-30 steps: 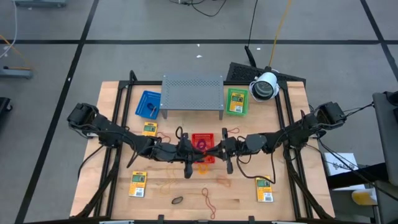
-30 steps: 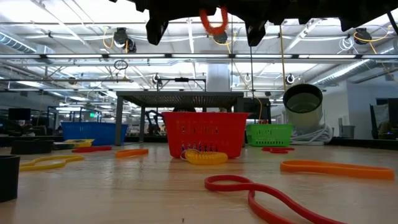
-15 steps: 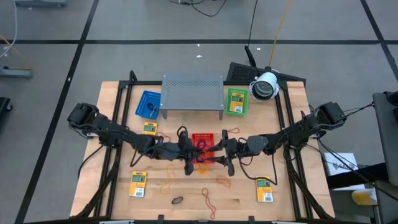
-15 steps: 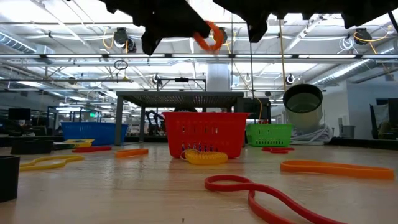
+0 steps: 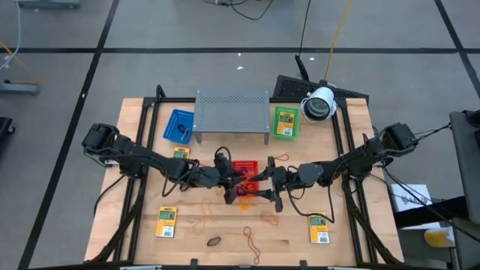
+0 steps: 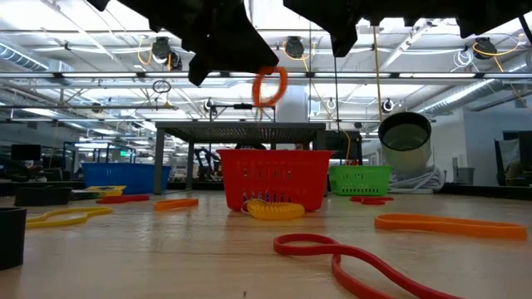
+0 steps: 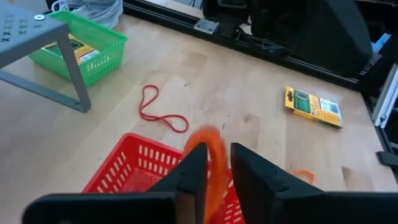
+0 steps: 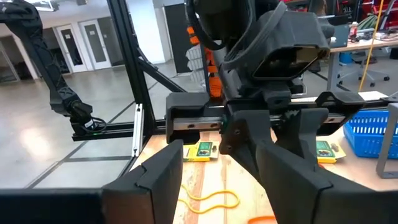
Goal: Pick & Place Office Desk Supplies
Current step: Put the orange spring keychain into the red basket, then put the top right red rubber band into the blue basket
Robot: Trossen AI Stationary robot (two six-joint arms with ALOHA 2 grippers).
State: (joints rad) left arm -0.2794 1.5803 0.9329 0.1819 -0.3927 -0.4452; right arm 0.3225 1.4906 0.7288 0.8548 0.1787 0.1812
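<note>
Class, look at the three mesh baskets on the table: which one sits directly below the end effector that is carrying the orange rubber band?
The red basket in the middle. The orange band hangs from the left end effector right above it; the blue basket and green basket stand farther back beside the grey rack.

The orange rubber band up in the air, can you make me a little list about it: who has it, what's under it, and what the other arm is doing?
band: orange rubber band, hanging in the air
holder: left gripper, band between its fingers, jaws apart a little
below: red basket on the wooden table
other arm: right gripper beside the basket, open and empty
nearby on table: red band, yellow-and-green packet
</note>
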